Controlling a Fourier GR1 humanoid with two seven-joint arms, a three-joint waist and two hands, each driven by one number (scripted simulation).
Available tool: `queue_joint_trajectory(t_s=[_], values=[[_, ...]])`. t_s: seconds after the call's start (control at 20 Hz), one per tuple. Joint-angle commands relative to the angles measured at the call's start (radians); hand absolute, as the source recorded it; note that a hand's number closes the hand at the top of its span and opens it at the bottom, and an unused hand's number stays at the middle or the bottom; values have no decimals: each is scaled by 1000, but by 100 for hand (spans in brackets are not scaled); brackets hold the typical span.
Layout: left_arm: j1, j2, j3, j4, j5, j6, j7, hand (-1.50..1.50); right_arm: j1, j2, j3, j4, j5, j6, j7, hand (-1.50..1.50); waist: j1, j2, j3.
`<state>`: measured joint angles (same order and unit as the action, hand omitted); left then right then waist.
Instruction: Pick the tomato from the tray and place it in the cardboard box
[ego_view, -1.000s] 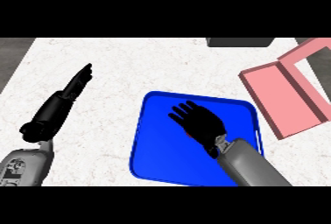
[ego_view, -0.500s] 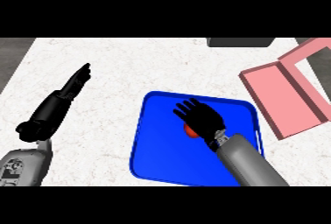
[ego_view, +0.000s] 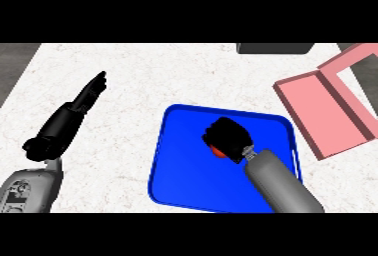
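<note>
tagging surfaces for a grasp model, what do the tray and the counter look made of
The tray looks like smooth plastic, going by its uniform blue and raised, rounded rim. The counter is likely stone, perhaps marble, going by its white, finely speckled top.

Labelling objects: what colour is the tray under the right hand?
Bright blue; the tray shows best in the head view, beneath the right hand curled on the tomato.

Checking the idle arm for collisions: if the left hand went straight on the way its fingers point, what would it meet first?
Nothing that shows: the left hand points up and slightly right over the counter towards its far edge. Its height is unclear.
</note>
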<state>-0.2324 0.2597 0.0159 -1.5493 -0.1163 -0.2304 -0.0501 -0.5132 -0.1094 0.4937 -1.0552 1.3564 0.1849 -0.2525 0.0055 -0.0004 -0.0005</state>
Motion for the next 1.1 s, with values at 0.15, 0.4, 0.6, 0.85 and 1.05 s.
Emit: queue_joint_trajectory(t_s=[0.15, 0.4, 0.6, 0.85, 1.05], values=[[63, -6, 10, 0, -37, 3, -59, 0, 41, 8, -1, -18, 54, -144, -74, 150, -3, 0, 1], [-20, -17, 14, 46, -20, -3, -18, 0, -88, 104, -191, 70, -36, -167, 51, 150, 3, 7, 1], [-11, -20, -5, 8, -16, -15, -17, 0, -146, 108, -420, 117, -143, -152, 366, 150, 19, 16, 3], [0, -37, -30, -16, -21, -22, -16, 0, -365, 109, -393, 275, -82, -312, 567, 150, 53, 14, 1], [2, -51, -25, -2, -52, 15, -4, 0, -460, 109, -378, 265, -95, -310, 638, 150, 19, 4, 0]])
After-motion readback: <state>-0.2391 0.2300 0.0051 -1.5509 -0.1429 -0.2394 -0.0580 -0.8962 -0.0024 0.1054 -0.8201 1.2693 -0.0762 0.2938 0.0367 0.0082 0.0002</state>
